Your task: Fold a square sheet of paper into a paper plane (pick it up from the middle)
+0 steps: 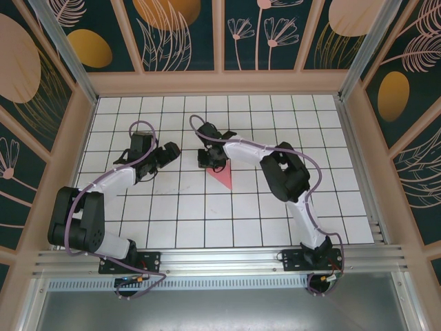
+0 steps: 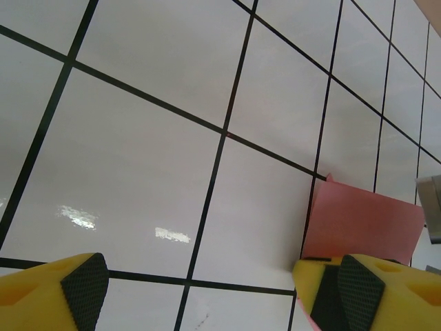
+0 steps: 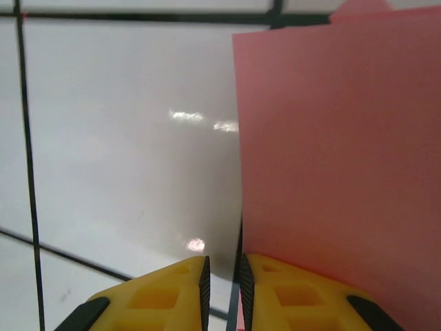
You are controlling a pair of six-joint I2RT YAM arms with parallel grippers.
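- The table [image 1: 275, 207] is a white surface ruled in black grid lines. It is boxed in by wood-framed walls with floral panels [image 1: 179, 34], and an aluminium rail [image 1: 220, 258] runs along the near edge.
- The sheet of paper [image 1: 222, 178] lies near the middle of the table. From above it reads as a salmon-pink triangle with its point towards the near edge.
- The right gripper [image 1: 209, 160] sits over the far end of the paper and hides that end from above.
- In the right wrist view the right gripper [image 3: 224, 289] has its yellow fingers drawn almost together, with a thin slit between them.
- In that view the paper [image 3: 337, 152] takes up the right side, and its straight left edge runs down to the slit. I cannot tell whether the paper is nipped between the fingers.
- The left gripper [image 1: 171, 151] stands to the left of the paper, near it but apart, over bare tiles.
- In the left wrist view the left gripper [image 2: 213, 289] has its jaws wide apart with nothing between them. The black-padded fingers [image 2: 83, 283] sit at either side of the frame.
- The paper [image 2: 362, 221] shows there beyond the right-hand finger, which covers its near corner.
- A grey part [image 2: 431, 207] cuts in at the right margin beside the paper. It is too cropped to identify.
- Purple cables [image 1: 141, 126] loop above both forearms, clear of the paper.
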